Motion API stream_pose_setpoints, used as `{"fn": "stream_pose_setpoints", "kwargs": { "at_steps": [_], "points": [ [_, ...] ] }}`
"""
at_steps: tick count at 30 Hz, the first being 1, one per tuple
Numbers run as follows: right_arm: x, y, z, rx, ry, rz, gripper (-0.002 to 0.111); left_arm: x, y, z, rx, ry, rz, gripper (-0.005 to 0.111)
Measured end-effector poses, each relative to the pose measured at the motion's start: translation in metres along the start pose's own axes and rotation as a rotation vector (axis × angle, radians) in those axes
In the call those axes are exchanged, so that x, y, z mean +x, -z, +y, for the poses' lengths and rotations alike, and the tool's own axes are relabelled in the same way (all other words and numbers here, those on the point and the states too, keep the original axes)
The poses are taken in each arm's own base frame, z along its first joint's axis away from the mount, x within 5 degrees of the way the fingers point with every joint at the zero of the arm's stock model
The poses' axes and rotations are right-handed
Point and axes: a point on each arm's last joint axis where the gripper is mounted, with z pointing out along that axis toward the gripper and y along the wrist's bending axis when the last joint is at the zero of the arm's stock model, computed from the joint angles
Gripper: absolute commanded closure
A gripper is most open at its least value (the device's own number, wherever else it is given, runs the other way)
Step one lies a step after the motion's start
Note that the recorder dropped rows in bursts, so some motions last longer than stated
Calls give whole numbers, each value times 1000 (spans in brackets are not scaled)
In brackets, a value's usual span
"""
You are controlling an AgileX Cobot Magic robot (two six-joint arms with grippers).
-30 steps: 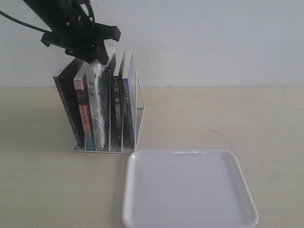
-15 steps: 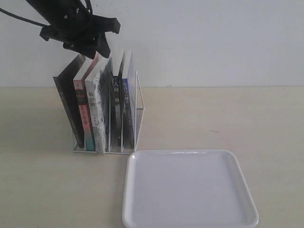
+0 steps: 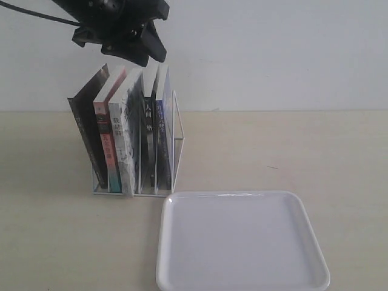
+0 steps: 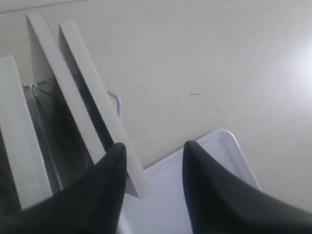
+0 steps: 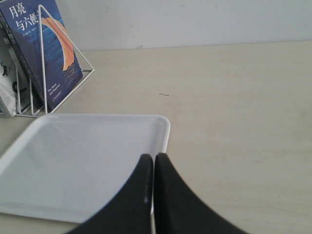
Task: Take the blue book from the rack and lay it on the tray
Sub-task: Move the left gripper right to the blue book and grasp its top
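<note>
Above the rack's (image 3: 174, 157) right end, left gripper (image 4: 155, 148) open, empty, poised over book tops; blue book (image 5: 27, 44) upright in rightmost slot, far-left of tray (image 3: 242, 242). Risk: pinching black-spined book (image 3: 149, 130) too, or tipping rack.

The tray (image 3: 242, 194) is smooth, glossy white plastic. The rack (image 3: 179, 124) is thin white-coated wire. The blue book (image 5: 46, 53) has a smooth paper cover. The desk (image 3: 303, 151) looks matt, pale, wood-like.
</note>
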Motion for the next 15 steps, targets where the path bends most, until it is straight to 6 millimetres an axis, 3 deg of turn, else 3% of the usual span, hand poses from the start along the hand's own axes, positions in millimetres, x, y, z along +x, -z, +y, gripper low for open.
{"fn": "stream_pose_setpoints", "kwargs": {
  "at_steps": [6, 15],
  "points": [
    [0, 0, 0, 0, 0, 0, 108, 7, -27, 12, -11, 18, 90, 70],
    [0, 0, 0, 0, 0, 0, 108, 7, -27, 12, -12, 20, 89, 70]
  ]
}}
